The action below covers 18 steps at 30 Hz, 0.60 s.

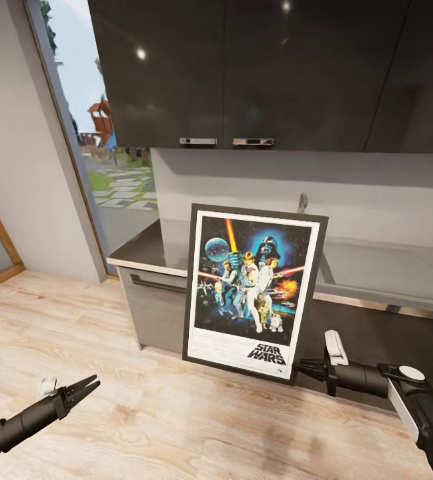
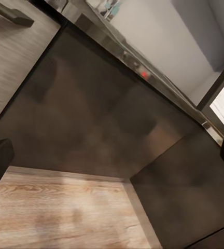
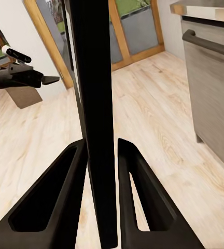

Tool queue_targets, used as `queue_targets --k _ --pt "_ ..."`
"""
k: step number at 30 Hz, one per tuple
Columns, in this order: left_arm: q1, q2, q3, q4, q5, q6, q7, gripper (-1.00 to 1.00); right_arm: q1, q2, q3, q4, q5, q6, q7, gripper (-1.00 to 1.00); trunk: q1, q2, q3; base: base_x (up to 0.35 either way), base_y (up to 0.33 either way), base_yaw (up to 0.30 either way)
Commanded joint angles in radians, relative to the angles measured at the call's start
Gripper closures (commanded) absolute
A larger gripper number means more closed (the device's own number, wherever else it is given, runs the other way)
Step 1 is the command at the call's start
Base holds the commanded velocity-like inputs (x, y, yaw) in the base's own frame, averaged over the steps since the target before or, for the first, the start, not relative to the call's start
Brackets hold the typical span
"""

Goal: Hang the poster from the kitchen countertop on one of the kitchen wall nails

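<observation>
Pale wood floor, dark glossy wall cabinets, light grey wall, and a tall window showing a garden.

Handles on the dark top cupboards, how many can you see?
2. One handle sits at the bottom edge of the left cupboard door, the other handle right beside it on the next door. The far-right cupboard shows none; more may be out of frame.
</observation>
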Motion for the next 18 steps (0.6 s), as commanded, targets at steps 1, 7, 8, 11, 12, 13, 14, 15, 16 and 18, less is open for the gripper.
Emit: queue_targets --k 1,7,8,11,12,13,14,15,16,18 --pt "-0.001 0.0 -0.001 0.001 0.002 -0.007 -0.002 -1.0 0.0 0.0 0.0 0.0 -0.004 0.013 0.005 1.0 -0.004 0.006 0.002 0.0 0.0 0.0" --pt "-0.001 0.0 -0.001 0.001 0.002 -0.007 -0.002 -1.0 -0.001 0.0 0.001 0.0 -0.004 0.013 0.005 1.0 -0.027 0.048 0.02 0.0 0.0 0.0" --pt "-0.001 0.0 -0.001 0.001 0.002 -0.007 -0.002 -1.0 0.0 0.0 0.0 0.001 -0.004 0.013 0.006 1.0 -0.031 0.055 0.024 0.0 0.0 0.0" --pt "-0.001 0.0 -0.001 0.001 0.002 -0.007 -0.002 -1.0 0.0 0.0 -0.001 0.001 -0.004 0.012 0.006 1.0 -0.042 0.076 0.033 0.0 0.0 0.0" --pt "-0.001 0.0 -0.001 0.001 0.002 -0.007 -0.002 -1.0 0.0 0.0 -0.001 0.001 -0.005 0.012 0.006 1.0 -0.046 0.083 0.036 0.0 0.0 0.0" --pt "-0.001 0.0 -0.001 0.001 0.002 -0.007 -0.002 -1.0 0.0 0.0 -0.001 0.001 -0.005 0.012 0.005 1.0 -0.05 0.09 0.039 0.0 0.0 0.0" --pt "-0.001 0.0 -0.001 0.001 0.002 -0.007 -0.002 -1.0 0.0 0.0 -0.002 0.001 -0.005 0.012 0.005 1.0 -0.054 0.097 0.042 0.0 0.0 0.0" --pt "-0.001 0.0 -0.001 0.001 0.002 -0.007 -0.002 -1.0 0.0 0.0 -0.002 0.001 -0.005 0.012 0.005 1.0 -0.057 0.104 0.046 0.0 0.0 0.0" --pt "-0.001 0.0 -0.001 0.001 0.002 -0.007 -0.002 -1.0 0.0 0.0 -0.002 0.001 -0.005 0.012 0.005 1.0 -0.061 0.111 0.049 0.0 0.0 0.0" --pt "-0.001 0.0 -0.001 0.001 0.002 -0.007 -0.002 -1.0 0.0 0.0 -0.002 0.001 -0.005 0.012 0.005 1.0 -0.069 0.125 0.055 0.0 0.0 0.0"
